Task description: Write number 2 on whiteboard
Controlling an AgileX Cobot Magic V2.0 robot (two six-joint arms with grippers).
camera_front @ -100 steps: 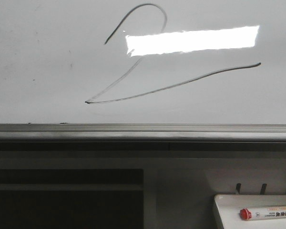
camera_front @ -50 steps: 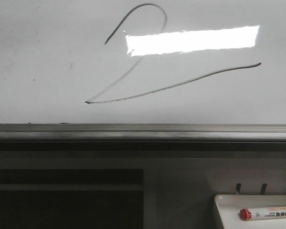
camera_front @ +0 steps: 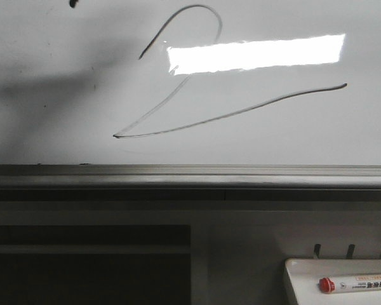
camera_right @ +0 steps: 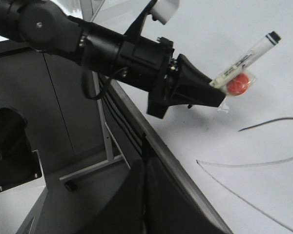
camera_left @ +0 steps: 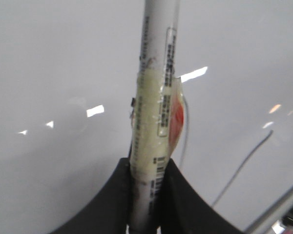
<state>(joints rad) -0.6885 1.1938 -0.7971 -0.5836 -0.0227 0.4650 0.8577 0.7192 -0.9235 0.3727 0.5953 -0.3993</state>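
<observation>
Front view shows the number 2 (camera_front: 197, 95) complete on the whiteboard (camera_front: 51, 95), yet the left gripper (camera_left: 145, 195), pinching the marker (camera_left: 154, 97), should next move in to the board to write; the right gripper's (camera_right: 145, 204) state I cannot tell.

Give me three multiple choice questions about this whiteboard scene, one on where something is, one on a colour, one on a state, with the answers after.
1. Where does the spare marker lie?
A. In the white tray
B. On the whiteboard
C. In the right gripper

2. What colour is that marker's cap?
A. Blue
B. Red
C. Green

3. What is the left gripper doing?
A. Open, empty
B. Shut on a cloth
C. Shut on the taped marker

Answers: 1 A, the front view shows it in the tray below the board. 2 B, its end is red. 3 C, both wrist views show the fingers clamping it.
</observation>
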